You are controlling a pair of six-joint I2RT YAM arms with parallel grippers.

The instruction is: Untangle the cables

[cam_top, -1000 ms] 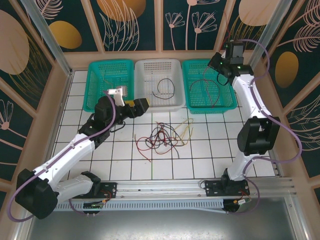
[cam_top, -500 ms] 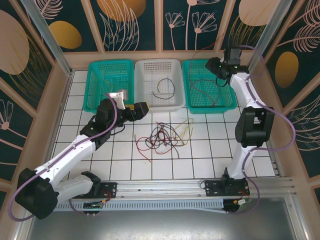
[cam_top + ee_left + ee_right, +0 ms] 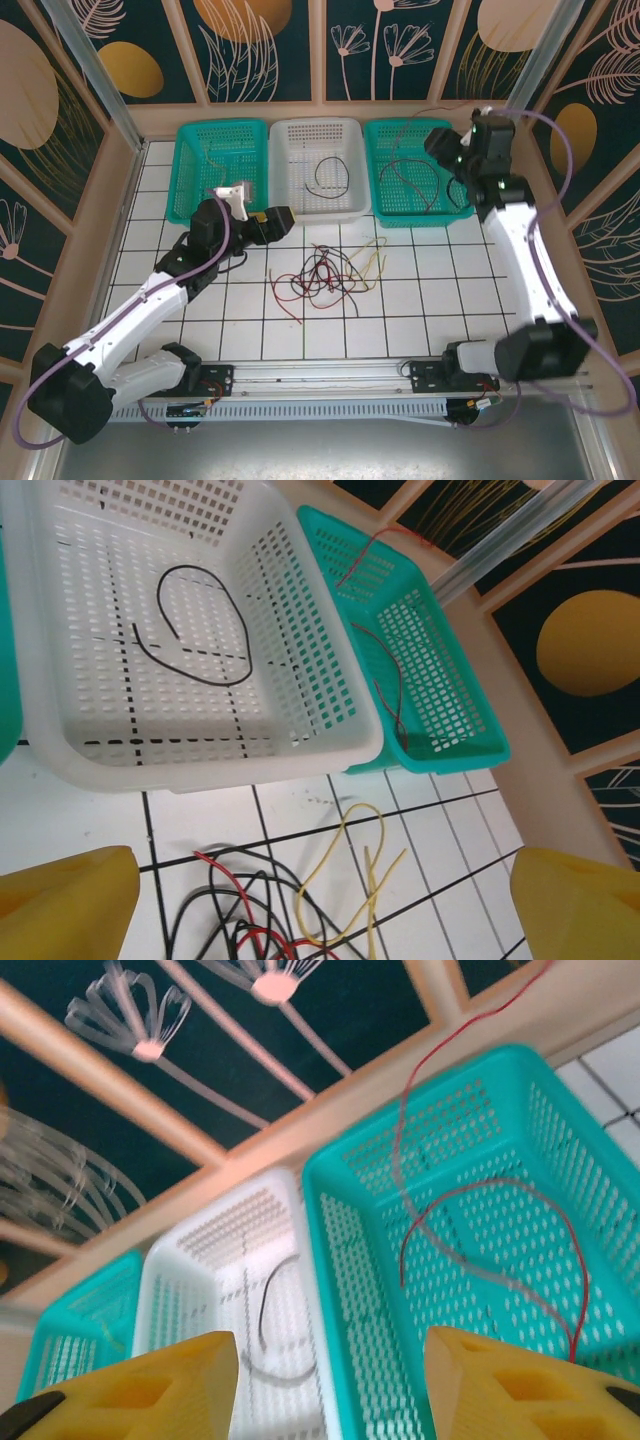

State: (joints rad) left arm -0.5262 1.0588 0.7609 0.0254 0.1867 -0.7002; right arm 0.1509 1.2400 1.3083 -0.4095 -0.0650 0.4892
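Observation:
A loose tangle of red, black and yellow cables (image 3: 325, 275) lies on the tiled floor in front of the baskets. My left gripper (image 3: 278, 222) hovers open just left of and behind it. From the left wrist, the yellow cable (image 3: 352, 865) and the red-black tangle (image 3: 235, 912) lie below the open left gripper (image 3: 320, 920). My right gripper (image 3: 447, 148) is open and empty above the right teal basket (image 3: 420, 218). A red cable (image 3: 480, 1230) lies in that basket, one end trailing over its far rim. Nothing sits between the fingers of the right gripper (image 3: 335, 1390).
A white basket (image 3: 318, 211) in the middle holds one black cable (image 3: 325, 180). The left teal basket (image 3: 185, 170) holds a thin pale cable. All three baskets stand along the back wall. Walls and metal posts fence the floor.
My right gripper has opened and let go of the red cable, which now lies in the right teal basket. The right arm swung out to the right. The left gripper barely moved.

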